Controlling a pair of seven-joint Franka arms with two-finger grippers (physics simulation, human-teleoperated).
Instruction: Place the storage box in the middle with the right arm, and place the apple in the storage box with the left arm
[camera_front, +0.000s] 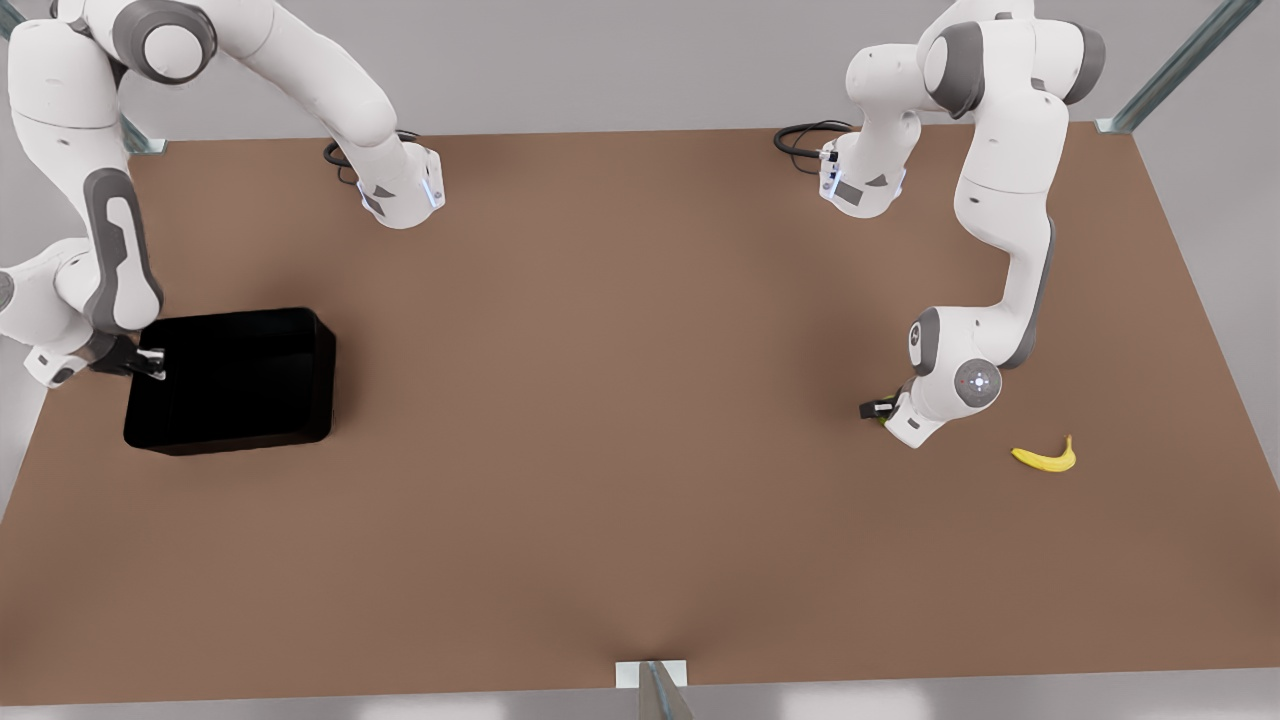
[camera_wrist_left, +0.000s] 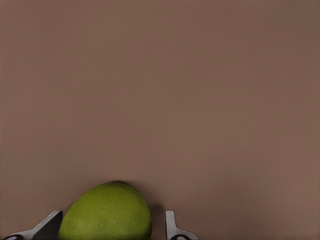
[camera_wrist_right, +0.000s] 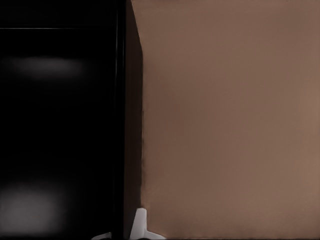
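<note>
At the front view's left the right gripper (camera_front: 152, 364) straddles the wall of the glossy black rectangular storage box (camera_front: 235, 380), ready to drag it centreward, while lower right the left gripper (camera_front: 884, 408) stands slightly open around the small green apple (camera_wrist_left: 106, 212) on the brown table (camera_front: 620, 400).

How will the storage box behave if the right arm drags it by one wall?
Likely rigid: the storage box keeps straight low walls. The right gripper straddles one wall at an end, so it may pivot. Its glossy surface probably slides easily across the table.
</note>
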